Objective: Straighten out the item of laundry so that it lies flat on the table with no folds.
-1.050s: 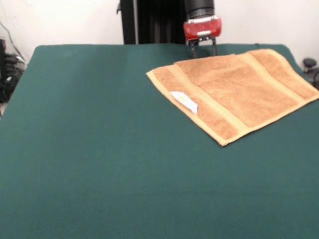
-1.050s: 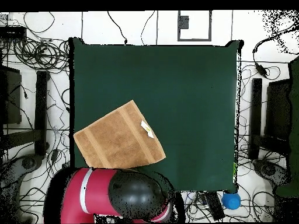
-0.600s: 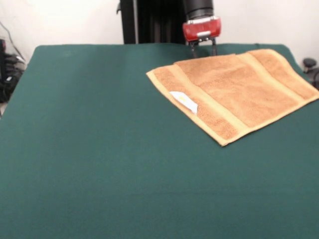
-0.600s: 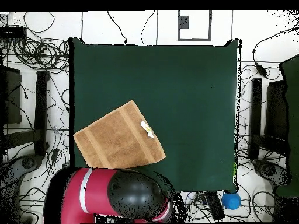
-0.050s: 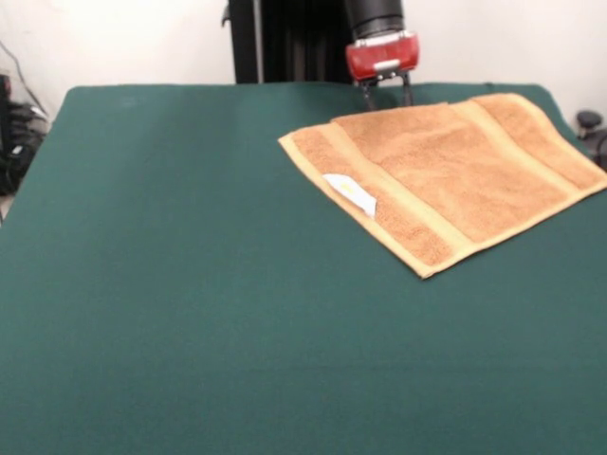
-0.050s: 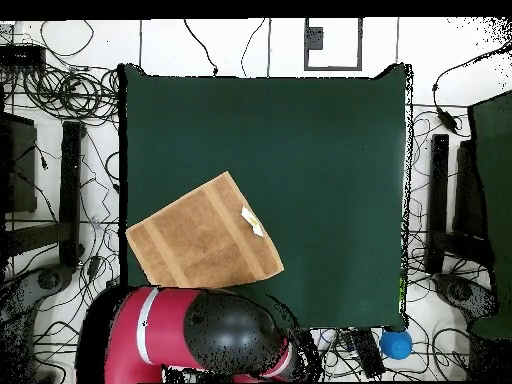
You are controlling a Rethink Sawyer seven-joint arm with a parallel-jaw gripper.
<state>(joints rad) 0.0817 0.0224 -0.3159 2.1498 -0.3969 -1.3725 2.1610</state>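
I am holding my gripper (image 5: 387, 95) just beyond the towel's (image 5: 446, 175) far edge, its two fingers standing apart and gripping nothing. The towel is lying spread at the far right of the table (image 5: 190, 284), white label (image 5: 351, 193) showing. Straightening appears nearly finished; next I should be checking for remaining folds.

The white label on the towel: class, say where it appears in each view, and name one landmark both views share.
Front view: the white label lies on the towel's left band, right of picture centre, in the upper half.
Overhead view: the label sits at the towel's right edge, just left of picture centre.
Shared landmark: the towel corner nearest the label, pointing toward the middle of the green table.
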